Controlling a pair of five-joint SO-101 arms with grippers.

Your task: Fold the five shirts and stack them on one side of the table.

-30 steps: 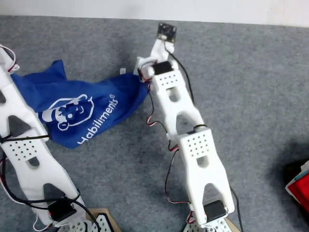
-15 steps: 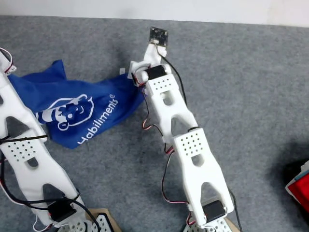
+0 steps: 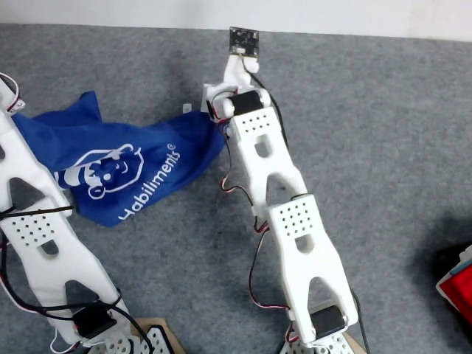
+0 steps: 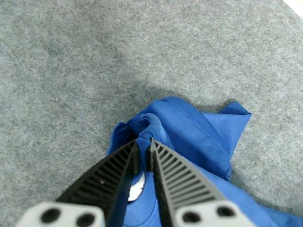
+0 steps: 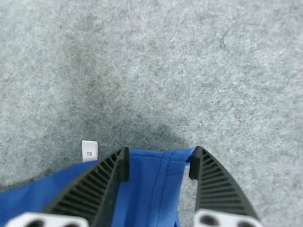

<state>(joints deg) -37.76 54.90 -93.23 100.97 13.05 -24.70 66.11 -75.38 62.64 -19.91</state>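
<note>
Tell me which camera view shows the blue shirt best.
The high view: there the blue shirt lies almost whole on the grey table. The left wrist view shows a bunched fold of it pinched in the left gripper; the right wrist view shows one hem between the fingers of the open right gripper.

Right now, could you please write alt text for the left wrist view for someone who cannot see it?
The left gripper has its black ribbed fingers shut on a bunched fold of the blue shirt, lying on a grey table.
</note>
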